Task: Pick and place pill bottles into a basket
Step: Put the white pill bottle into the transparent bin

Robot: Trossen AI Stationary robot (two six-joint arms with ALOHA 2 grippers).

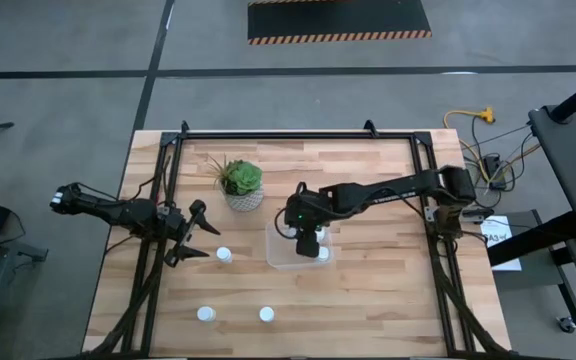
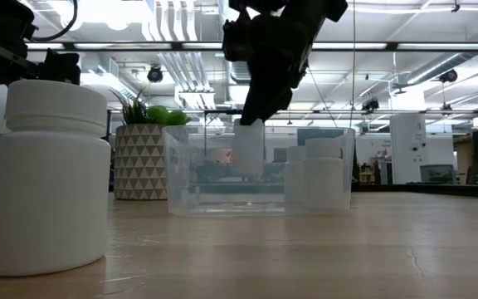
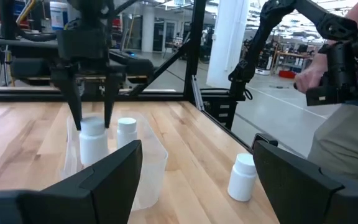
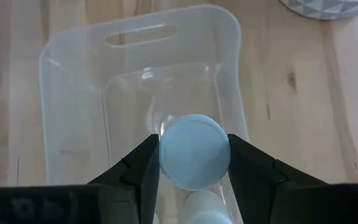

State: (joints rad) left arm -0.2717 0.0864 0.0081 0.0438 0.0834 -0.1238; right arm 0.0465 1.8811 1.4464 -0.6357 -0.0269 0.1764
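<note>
**Bottle held over the clear basket**

Right gripper (image 1: 306,238) sits at the centre of the high view, its fingers (image 4: 143,173) closed on the cap of a pill bottle (image 4: 194,151) inside the basket (image 1: 280,256). Two more bottles stand at the basket's right end. Three more bottles stand on the table (image 1: 388,290): one (image 1: 224,254) just left of the basket, two (image 1: 205,314) (image 1: 266,314) near the lower edge, well apart. Six bottles show in the high view. Left gripper (image 1: 194,232) waits at centre left, fingers spread wide and holding nothing. One potted plant (image 1: 241,184) stands above and to the left of the basket. The table's right half lies open.
</note>
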